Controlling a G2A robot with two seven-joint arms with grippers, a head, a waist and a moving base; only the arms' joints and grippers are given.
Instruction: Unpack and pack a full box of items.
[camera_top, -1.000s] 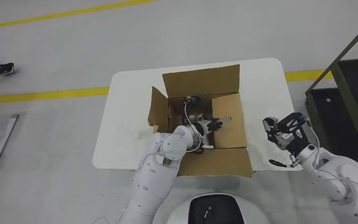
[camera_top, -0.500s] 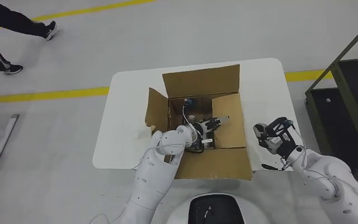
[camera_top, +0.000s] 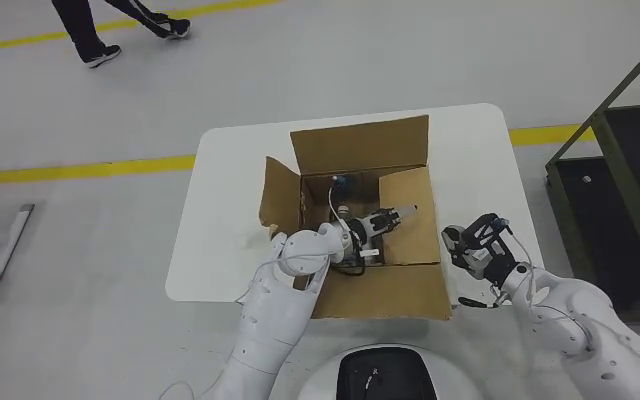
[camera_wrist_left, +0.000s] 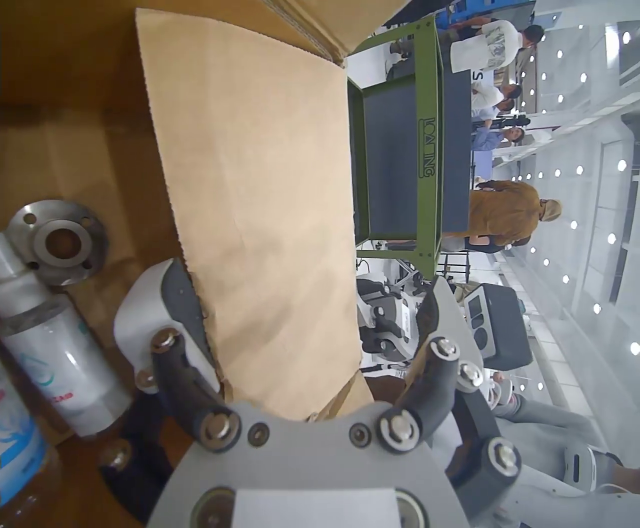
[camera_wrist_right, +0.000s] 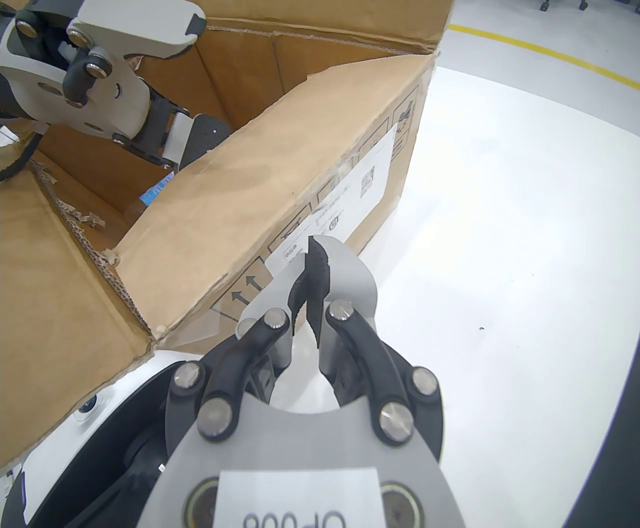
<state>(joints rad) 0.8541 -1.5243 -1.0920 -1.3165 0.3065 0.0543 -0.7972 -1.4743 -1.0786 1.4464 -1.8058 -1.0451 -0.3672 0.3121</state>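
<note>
An open cardboard box (camera_top: 360, 147) stands mid-table with its flaps raised. My left gripper (camera_top: 388, 219) is inside it, open, its fingers (camera_wrist_left: 165, 295) straddling the right-hand flap (camera_wrist_left: 250, 200), one inside and one outside. On the box floor lie a metal flange (camera_wrist_left: 60, 242), a white bottle (camera_wrist_left: 67, 365) and a second bottle (camera_wrist_left: 15, 450). My right gripper (camera_top: 468, 246) is shut on nothing, low beside the box's outer right wall (camera_wrist_right: 280, 150), near a white label (camera_wrist_right: 350, 200). The left gripper (camera_wrist_right: 185, 75) shows above that wall's flap.
The white table (camera_top: 230, 200) has bare room left and right of the box. A green cart with a dark tray (camera_top: 600, 170) stands off the table's right edge. The near flap (camera_top: 385, 290) lies folded out toward me.
My right gripper has moved left and nearer to the box's right wall. The left gripper has edged a little right, toward the right flap.
</note>
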